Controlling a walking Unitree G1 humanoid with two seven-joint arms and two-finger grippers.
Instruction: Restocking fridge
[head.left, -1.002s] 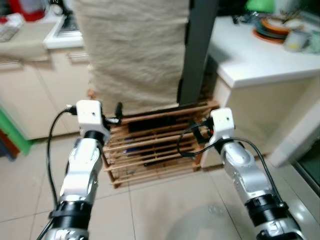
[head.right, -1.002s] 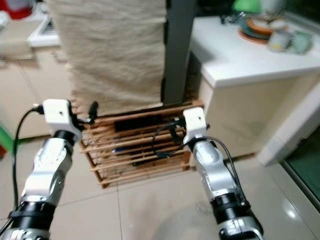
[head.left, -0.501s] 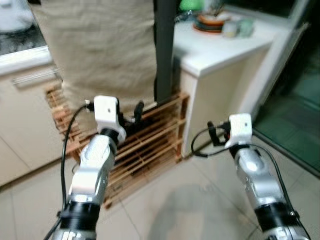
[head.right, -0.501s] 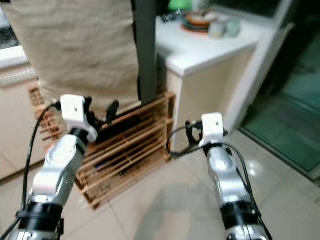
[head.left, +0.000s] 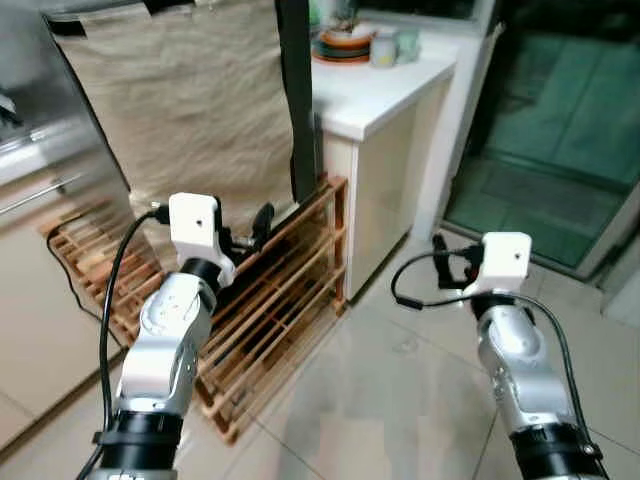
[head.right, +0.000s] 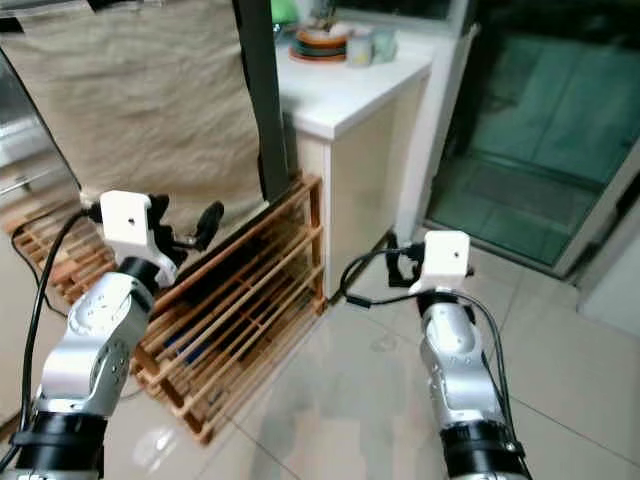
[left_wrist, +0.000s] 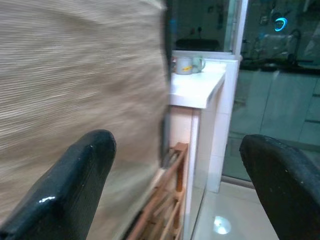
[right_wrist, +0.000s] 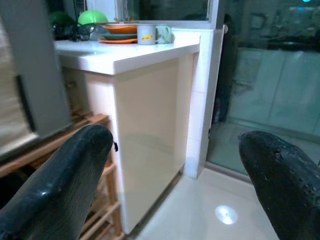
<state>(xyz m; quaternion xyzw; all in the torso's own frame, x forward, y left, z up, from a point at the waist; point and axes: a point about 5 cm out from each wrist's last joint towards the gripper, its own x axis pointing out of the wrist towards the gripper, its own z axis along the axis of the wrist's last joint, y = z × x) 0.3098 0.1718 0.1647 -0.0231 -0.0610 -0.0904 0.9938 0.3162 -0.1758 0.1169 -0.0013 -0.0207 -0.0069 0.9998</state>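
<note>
Both grippers are raised with nothing held: the left gripper (left_wrist: 175, 185) and the right gripper (right_wrist: 175, 180) each have jaws spread wide. Ahead of the left jaws are a beige cloth (head.left: 180, 110) and a wooden rack (head.left: 270, 300); ahead of the right jaws, a white bench (right_wrist: 120, 55) carrying mugs (right_wrist: 152, 34) and plates (right_wrist: 117, 35). No fridge can be made out for certain.

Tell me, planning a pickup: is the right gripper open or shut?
Open: the right gripper shows its two fingers wide apart, holding nothing.

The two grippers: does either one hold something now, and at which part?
Nothing is held. The left gripper and the right gripper are both open, with empty space between their fingers.
</note>
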